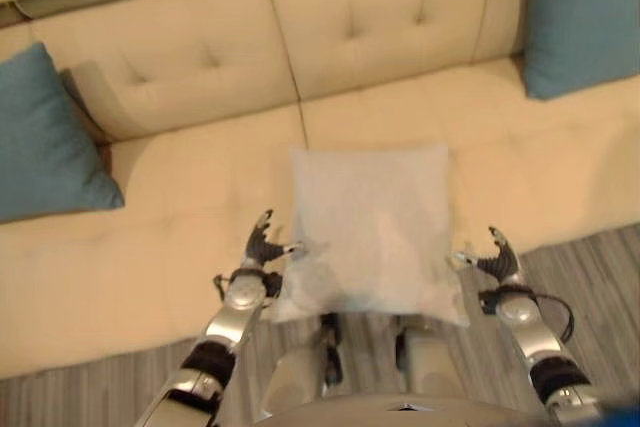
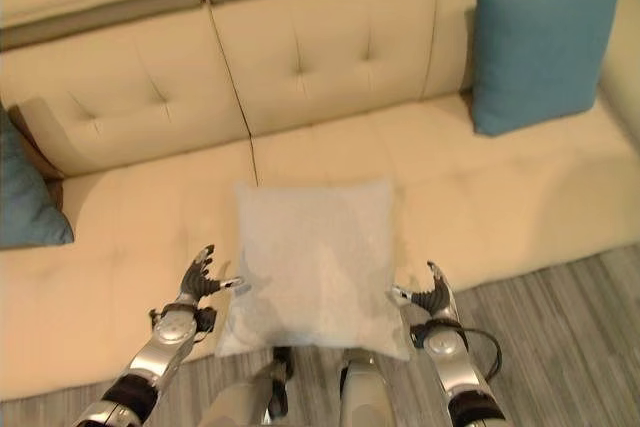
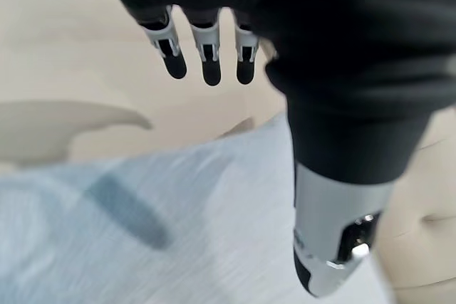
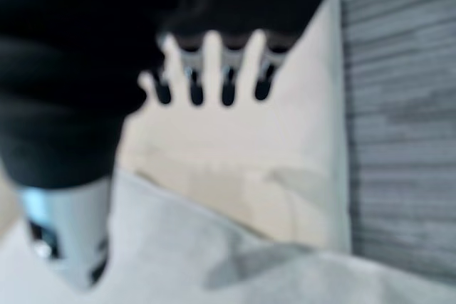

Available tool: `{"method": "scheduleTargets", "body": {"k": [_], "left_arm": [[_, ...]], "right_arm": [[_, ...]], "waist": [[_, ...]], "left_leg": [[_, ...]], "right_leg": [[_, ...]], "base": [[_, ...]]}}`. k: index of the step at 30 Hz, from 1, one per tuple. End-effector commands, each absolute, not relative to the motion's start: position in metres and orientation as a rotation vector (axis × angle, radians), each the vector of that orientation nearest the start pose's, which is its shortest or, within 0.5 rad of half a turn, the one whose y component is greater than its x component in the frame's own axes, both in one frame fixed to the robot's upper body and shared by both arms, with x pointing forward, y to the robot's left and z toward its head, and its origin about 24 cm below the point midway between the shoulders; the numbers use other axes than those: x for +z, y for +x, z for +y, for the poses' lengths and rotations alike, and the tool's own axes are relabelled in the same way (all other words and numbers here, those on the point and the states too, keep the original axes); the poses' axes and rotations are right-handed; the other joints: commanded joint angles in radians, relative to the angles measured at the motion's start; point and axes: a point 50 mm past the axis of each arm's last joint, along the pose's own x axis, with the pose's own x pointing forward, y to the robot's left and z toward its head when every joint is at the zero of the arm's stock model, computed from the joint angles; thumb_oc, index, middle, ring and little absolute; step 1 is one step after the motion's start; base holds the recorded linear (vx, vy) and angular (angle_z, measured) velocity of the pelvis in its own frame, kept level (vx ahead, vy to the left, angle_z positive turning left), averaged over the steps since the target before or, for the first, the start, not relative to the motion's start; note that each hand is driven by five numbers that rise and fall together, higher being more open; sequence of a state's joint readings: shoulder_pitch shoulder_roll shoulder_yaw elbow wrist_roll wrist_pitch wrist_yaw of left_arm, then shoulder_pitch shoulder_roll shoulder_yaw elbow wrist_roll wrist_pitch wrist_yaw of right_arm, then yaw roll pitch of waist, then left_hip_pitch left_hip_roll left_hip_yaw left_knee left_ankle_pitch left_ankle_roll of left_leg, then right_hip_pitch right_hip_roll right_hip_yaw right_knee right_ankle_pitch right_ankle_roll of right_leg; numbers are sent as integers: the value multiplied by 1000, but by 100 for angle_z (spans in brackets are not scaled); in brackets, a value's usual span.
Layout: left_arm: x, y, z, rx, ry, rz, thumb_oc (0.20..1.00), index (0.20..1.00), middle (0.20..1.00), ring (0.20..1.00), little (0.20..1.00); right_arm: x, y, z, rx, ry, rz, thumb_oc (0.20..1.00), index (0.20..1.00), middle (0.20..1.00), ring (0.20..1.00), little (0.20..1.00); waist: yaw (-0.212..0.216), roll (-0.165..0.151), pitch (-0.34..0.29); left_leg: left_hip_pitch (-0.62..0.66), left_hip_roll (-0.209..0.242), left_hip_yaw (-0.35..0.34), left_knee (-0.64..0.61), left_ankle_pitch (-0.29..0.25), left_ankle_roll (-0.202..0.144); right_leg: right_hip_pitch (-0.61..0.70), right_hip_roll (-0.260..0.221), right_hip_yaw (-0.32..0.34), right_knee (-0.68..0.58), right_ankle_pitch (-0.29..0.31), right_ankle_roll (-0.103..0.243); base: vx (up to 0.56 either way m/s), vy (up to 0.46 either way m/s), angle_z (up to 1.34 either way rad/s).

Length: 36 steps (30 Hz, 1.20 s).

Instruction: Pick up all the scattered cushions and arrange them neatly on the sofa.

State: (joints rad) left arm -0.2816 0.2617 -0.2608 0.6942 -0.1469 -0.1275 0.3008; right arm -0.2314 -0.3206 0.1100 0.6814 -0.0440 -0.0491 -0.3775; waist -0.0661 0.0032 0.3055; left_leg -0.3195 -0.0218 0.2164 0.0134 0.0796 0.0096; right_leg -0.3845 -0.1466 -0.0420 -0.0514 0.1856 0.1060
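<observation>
A cream tufted sofa [image 2: 330, 57] runs across the room, its seat broad and its back cushions buttoned. In front of it lies grey striped wood-look flooring [image 2: 570, 327], evenly lit.

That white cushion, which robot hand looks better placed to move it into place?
Neither alone. The left robot hand and right robot hand flank the white cushion evenly, both open, so a two-handed move seems likeliest.
</observation>
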Motion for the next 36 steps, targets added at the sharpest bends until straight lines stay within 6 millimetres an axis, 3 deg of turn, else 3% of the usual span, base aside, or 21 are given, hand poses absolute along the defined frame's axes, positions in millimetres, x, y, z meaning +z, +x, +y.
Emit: {"method": "scheduleTargets", "body": {"k": [1,7,17,19,20,21,22,24,29,36], "left_arm": [[-12,298,186,231,227,206,1000,1000,1000,1000,1000],[14,327,173,285,206,142,1000,1000,1000,1000,1000],[26,345,156,315,176,154,1000,1000,1000,1000,1000],[29,347,148,265,142,142,1000,1000,1000,1000,1000],[30,347,143,233,122,138,1000,1000,1000,1000,1000],[30,347,143,233,122,138,922,922,922,922,922],[35,348,135,193,68,117,200,200,200,200,200],[46,350,120,147,-62,76,200,200,200,200,200],[65,351,106,92,-152,-2,200,200,200,200,200],[90,352,105,58,-194,-116,200,200,200,200,200]], "right_arm": [[-5,283,-237,-441,-452,215,1000,1000,1000,1000,1000],[21,314,-217,-493,-397,118,1000,1000,1000,1000,1000],[52,335,-181,-415,-359,-16,1000,1000,1000,1000,1000],[58,338,-177,-394,-358,-44,573,573,573,573,573],[61,340,-176,-382,-355,-57,501,501,501,501,501],[61,340,-176,-382,-355,-57,200,200,200,200,200],[67,342,-173,-358,-360,-77,200,200,200,200,200],[75,346,-166,-337,-359,-111,200,200,200,200,200],[88,351,-157,-303,-362,-159,200,200,200,200,200],[106,359,-147,-256,-383,-227,200,200,200,200,200]], "waist": [[3,1,4],[-6,9,71],[-17,-5,97],[-20,-7,96],[-20,-6,95],[-20,-6,95],[-19,-4,95],[-17,-2,99],[-7,1,98],[8,10,89]], "left_leg": [[-82,15,-40,141,-149,-25],[-212,19,-30,191,-148,-26],[-297,10,-40,193,-138,-29],[-302,7,-44,189,-137,-29],[-307,6,-46,188,-136,-29],[-307,6,-46,188,-136,-29],[-310,3,-50,185,-135,-28],[-311,0,-57,178,-131,-30],[-302,-6,-67,161,-123,-31],[-296,-11,-77,157,-123,-32]], "right_leg": [[-16,-39,-19,138,-125,34],[-151,-44,2,165,-109,38],[-236,-51,5,159,-87,39],[-243,-51,5,158,-84,40],[-246,-52,4,156,-84,40],[-246,-52,4,156,-84,40],[-249,-53,3,155,-82,41],[-251,-54,-3,152,-81,43],[-244,-57,-12,145,-78,45],[-237,-61,-19,144,-80,46]], "base": [[-86,35,-7],[-68,48,-3],[-6,6,-4],[13,-13,8],[3,-3,4],[0,0,0],[0,0,0],[5,-9,2],[11,-21,6],[10,-13,7]]}}
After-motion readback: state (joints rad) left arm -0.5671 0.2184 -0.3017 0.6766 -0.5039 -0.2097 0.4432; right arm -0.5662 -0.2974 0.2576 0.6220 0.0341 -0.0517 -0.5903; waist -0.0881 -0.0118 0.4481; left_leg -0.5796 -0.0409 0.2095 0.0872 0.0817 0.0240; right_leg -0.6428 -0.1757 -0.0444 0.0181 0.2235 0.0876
